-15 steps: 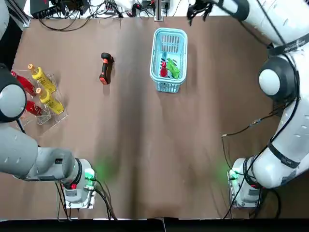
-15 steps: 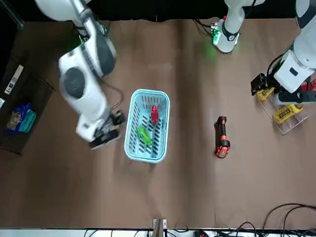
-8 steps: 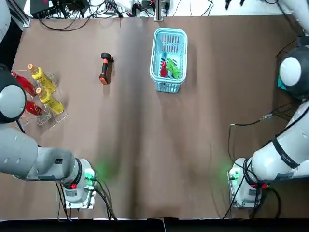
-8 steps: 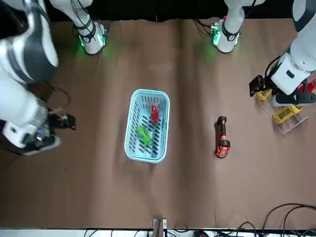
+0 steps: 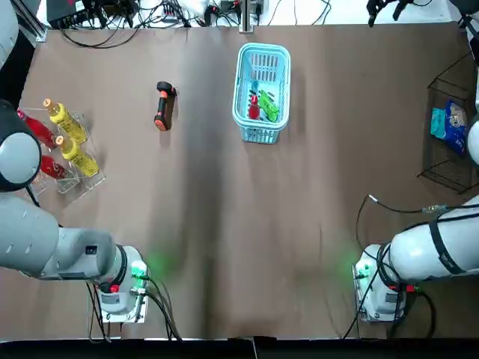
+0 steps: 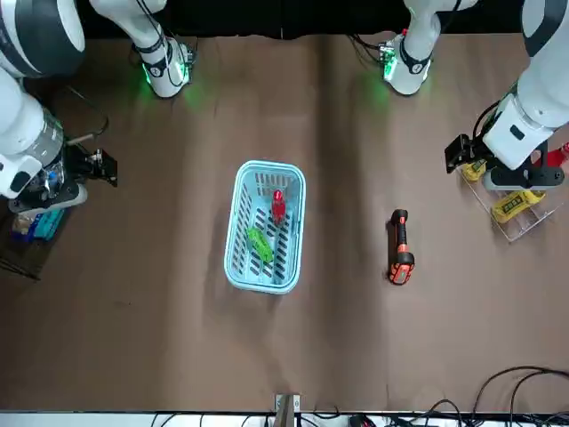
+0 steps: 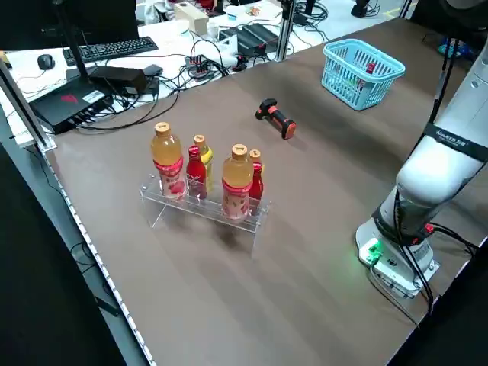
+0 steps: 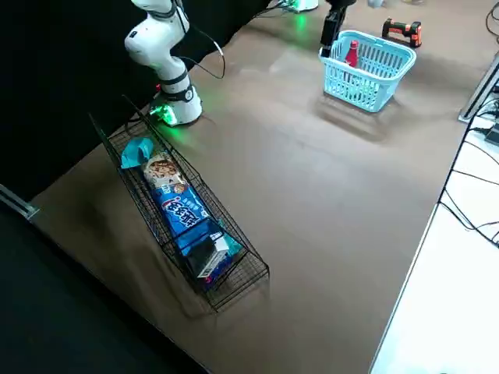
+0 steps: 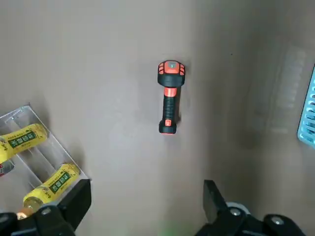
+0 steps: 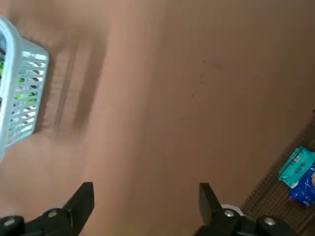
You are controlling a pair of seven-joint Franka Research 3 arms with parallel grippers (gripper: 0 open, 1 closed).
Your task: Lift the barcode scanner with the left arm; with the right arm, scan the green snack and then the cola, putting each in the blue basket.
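The black and orange barcode scanner [image 5: 162,105] [image 9: 169,96] lies flat on the brown table, left of the blue basket [image 5: 263,48] [image 6: 269,165]. Inside the basket lie the green snack [image 5: 269,106] [image 6: 259,243] and the red cola [image 5: 254,106] [image 6: 278,205]. My left gripper [image 9: 145,206] [image 6: 458,157] hangs open and empty high over the table beside the bottle rack, well apart from the scanner. My right gripper [image 10: 146,201] [image 6: 98,167] is open and empty near the table's right side, far from the basket.
A clear rack of yellow and red bottles [image 5: 63,142] [image 7: 206,183] stands at the left edge. A black wire basket with blue snack packs [image 5: 449,127] [image 8: 187,210] sits at the right edge. Cables and equipment [image 5: 150,11] line the far edge.
My right arm has swung away from beside the blue basket to the table's right side, over by the wire basket. The left gripper has shifted only slightly. Scanner and basket contents are unmoved.
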